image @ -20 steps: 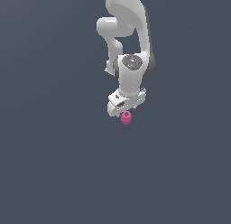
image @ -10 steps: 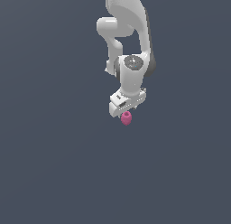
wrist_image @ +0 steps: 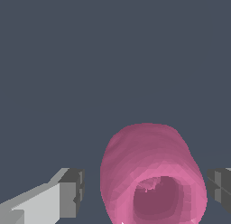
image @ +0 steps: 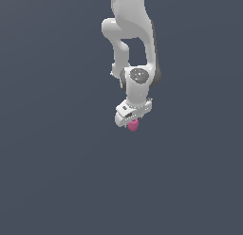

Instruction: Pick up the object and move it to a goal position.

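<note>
You see the object (image: 133, 125) (wrist_image: 151, 179), a small magenta-pink rounded blob with a hollowed end, lying between the pincer's (wrist_image: 144, 191) fingers.

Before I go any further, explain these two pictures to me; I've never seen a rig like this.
These are simulator renders. The exterior view shows a white robot arm reaching down over a plain dark grey surface. At its tip is the gripper, with a small pink object just beneath it. The wrist view comes from a camera on the arm: the same pink object, with a hollow in its near end, sits between the two fingers, gaps visible on both sides. Nothing is gripped yet.
</note>
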Controlling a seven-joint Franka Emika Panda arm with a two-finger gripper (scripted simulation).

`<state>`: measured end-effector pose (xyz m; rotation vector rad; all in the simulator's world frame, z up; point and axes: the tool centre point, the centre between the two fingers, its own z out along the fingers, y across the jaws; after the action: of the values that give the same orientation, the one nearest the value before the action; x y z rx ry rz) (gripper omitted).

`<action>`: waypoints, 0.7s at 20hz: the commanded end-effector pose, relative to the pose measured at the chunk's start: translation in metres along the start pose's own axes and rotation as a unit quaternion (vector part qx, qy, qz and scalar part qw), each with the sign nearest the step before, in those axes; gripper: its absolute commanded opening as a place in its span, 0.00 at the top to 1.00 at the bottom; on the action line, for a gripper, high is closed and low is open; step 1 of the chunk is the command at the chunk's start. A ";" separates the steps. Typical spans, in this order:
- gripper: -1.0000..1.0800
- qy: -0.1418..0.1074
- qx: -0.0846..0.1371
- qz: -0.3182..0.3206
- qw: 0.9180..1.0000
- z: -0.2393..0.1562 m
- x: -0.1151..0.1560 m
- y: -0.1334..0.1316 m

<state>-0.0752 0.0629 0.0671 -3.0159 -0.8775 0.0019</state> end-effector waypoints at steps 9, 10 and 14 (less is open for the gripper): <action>1.00 0.000 0.000 0.000 1.000 0.009 0.001 0.000; 1.00 0.000 0.000 0.000 1.000 0.009 0.001 0.000; 1.00 0.000 0.000 0.000 1.000 0.009 0.001 0.000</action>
<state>-0.0737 0.0628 0.0592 -3.0167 -0.8787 -0.0036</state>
